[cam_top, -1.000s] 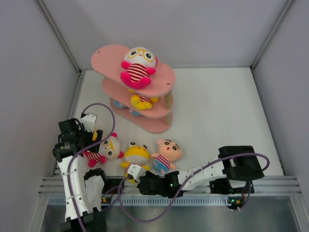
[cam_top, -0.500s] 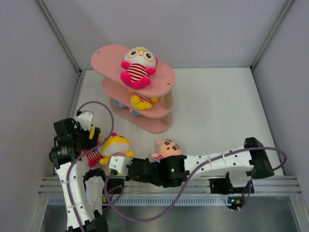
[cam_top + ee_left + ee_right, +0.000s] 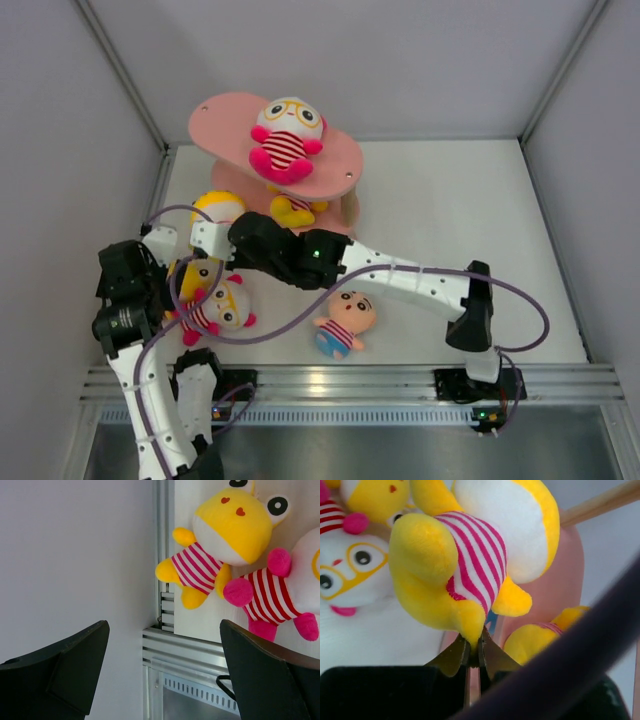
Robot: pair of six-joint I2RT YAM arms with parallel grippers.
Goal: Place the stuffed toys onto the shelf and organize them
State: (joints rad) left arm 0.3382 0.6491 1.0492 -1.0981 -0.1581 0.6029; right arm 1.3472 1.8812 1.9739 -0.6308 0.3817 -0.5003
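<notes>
The pink shelf (image 3: 340,160) stands at the back. A pink-limbed toy with yellow glasses (image 3: 285,135) sits on its top board, and a yellow toy (image 3: 293,210) on the middle board. My right gripper (image 3: 215,238) is shut on a yellow toy (image 3: 218,207) by one leg (image 3: 470,622), holding it up at the shelf's left end (image 3: 565,580). My left gripper (image 3: 165,670) is open and empty near the left wall. Another yellow toy (image 3: 225,535) and a second pink-limbed glasses toy (image 3: 280,590) lie beside it. The peach-faced toy (image 3: 345,322) lies near the front.
The right arm (image 3: 400,280) stretches diagonally across the table over the shelf's lower boards. Grey walls close in the left, back and right. An aluminium rail (image 3: 350,380) runs along the front edge. A purple cable (image 3: 260,335) loops near the toys.
My right gripper lifted the yellow toy from the front of the table and swung it back-left to the shelf's left end. My left arm drew back slightly toward the wall.
</notes>
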